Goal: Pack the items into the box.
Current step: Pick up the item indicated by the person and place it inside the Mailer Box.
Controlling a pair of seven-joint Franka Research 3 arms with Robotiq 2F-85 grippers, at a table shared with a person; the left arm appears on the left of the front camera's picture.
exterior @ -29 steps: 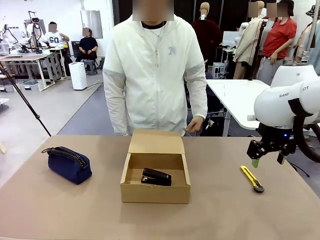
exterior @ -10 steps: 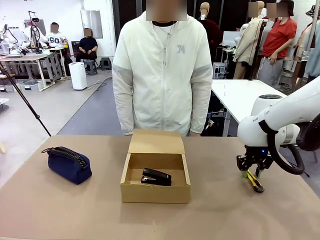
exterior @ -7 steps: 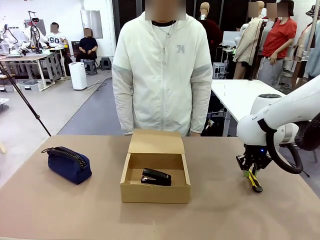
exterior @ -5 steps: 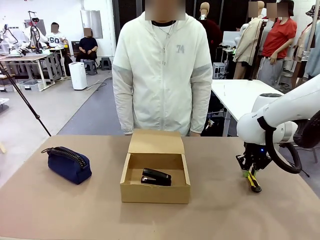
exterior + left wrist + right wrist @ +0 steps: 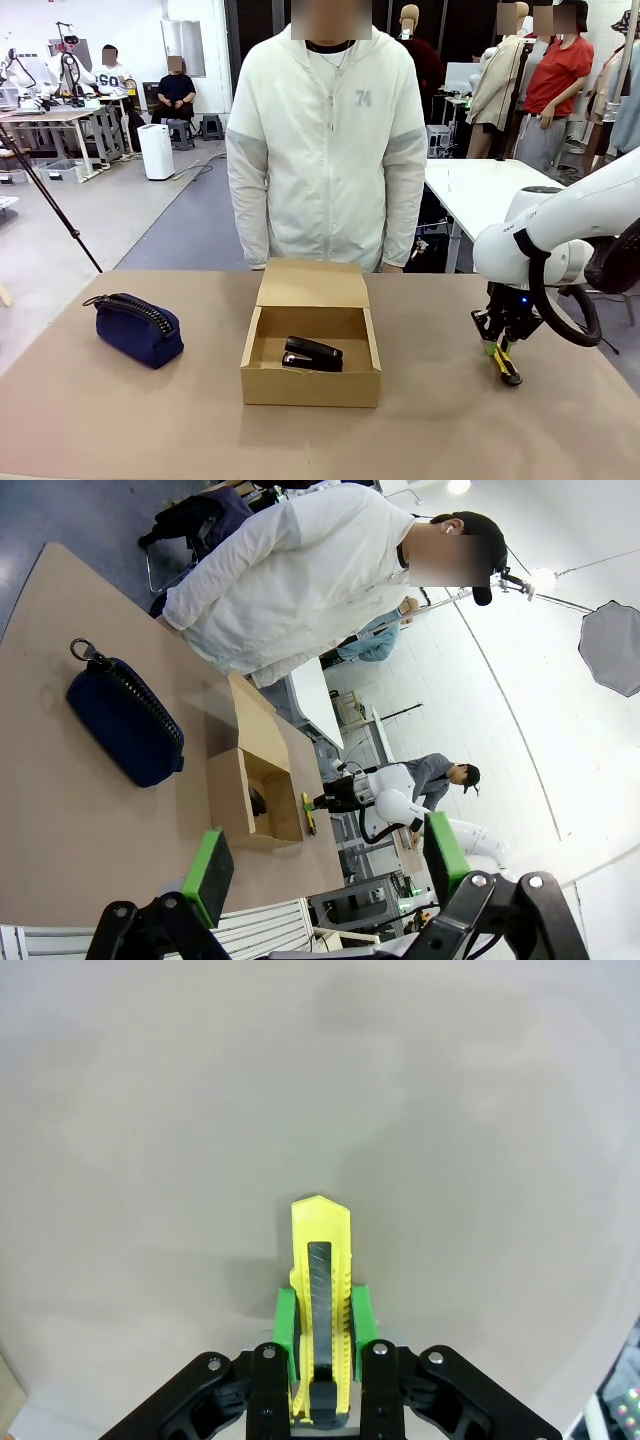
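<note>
Right wrist view: utility knife [image 5: 320, 1290] clamped between right jaws, tip protruding.

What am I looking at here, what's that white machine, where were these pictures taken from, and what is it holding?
Two white robot arms share a table with a person standing at the far side. The wide picture comes from a fixed camera between the arms; the other two come from a camera on each wrist. On the table lie a blue pouch and an open cardboard box with a black stapler inside. The right gripper is shut on a yellow utility knife, right of the box. The left gripper is open and holds nothing.
</note>
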